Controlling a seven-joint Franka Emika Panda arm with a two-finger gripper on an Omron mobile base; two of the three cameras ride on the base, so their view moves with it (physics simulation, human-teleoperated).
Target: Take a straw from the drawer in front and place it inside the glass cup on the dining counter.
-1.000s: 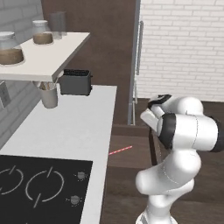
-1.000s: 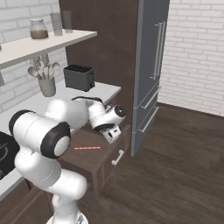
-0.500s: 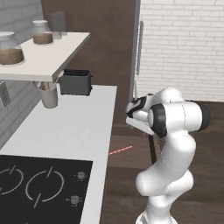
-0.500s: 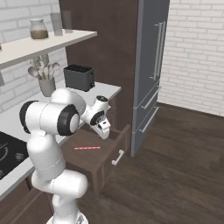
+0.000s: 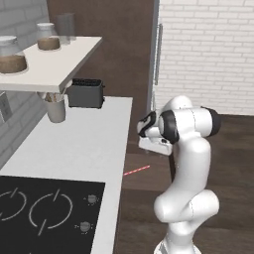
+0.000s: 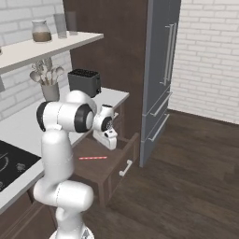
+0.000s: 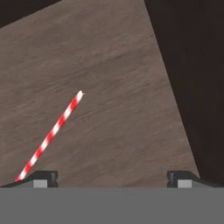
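Observation:
The dark brown drawer [image 6: 122, 162] stands pulled out from under the white counter. A thin red-and-white striped straw [image 6: 92, 158] lies flat on the drawer's floor [image 7: 127, 105]. In the hand view the straw [image 7: 50, 133] runs diagonally from the lower left, past the left fingertip [image 7: 43, 177]. My gripper [image 6: 108, 140] hangs above the drawer, pointing down, a little beyond the straw [image 5: 136, 170]. It is open, with nothing between the fingers. The gripper [image 5: 153, 145] touches nothing. The glass cup and the dining counter are out of view.
A black toaster [image 5: 86, 93] and a utensil holder [image 5: 55, 108] stand on the white counter [image 5: 74, 149]. The black cooktop [image 5: 44, 211] is at the near left. A shelf with jars [image 5: 44, 64] hangs above. A tall grey fridge [image 6: 163, 79] stands beyond the drawer, beside open wood floor.
The arm has swung its hand left toward the counter and over the open drawer. The straw has not moved. The jaws stay open.

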